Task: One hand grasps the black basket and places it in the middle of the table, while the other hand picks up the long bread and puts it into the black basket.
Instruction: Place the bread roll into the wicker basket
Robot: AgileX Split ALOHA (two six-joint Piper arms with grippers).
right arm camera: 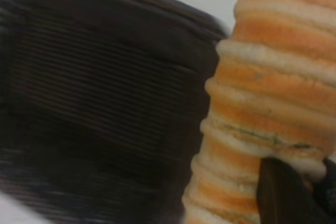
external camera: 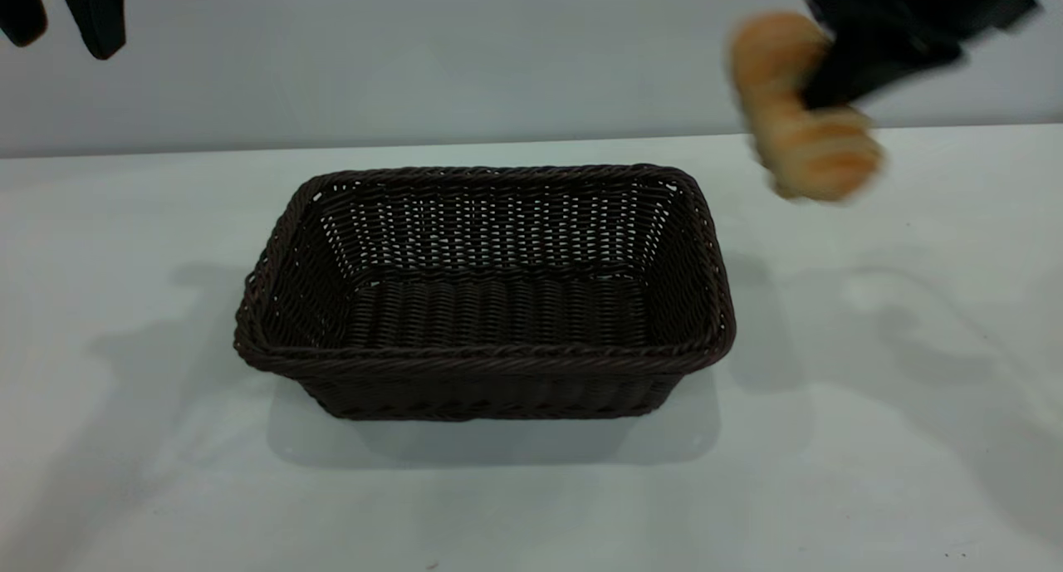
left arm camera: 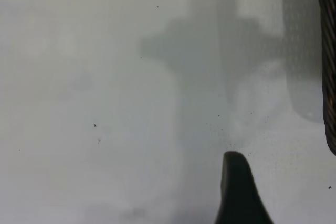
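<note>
The black basket point(external camera: 490, 352) stands empty in the middle of the white table point(external camera: 872, 389). My right gripper point(external camera: 818, 86) is shut on the long bread point(external camera: 801, 132) and holds it in the air, beyond and to the right of the basket's far right corner. In the right wrist view the ridged bread point(right arm camera: 268, 93) fills one side, one black finger point(right arm camera: 281, 192) lies against it, and the basket point(right arm camera: 105, 87) fills the other side. My left gripper point(external camera: 62, 24) is raised at the far left, open and empty. The left wrist view shows one finger point(left arm camera: 236, 187) over bare table and a strip of the basket's rim point(left arm camera: 329, 77).
A pale wall point(external camera: 415, 57) runs behind the table's far edge. Bare tabletop lies on all sides of the basket, with arm shadows left and right of it.
</note>
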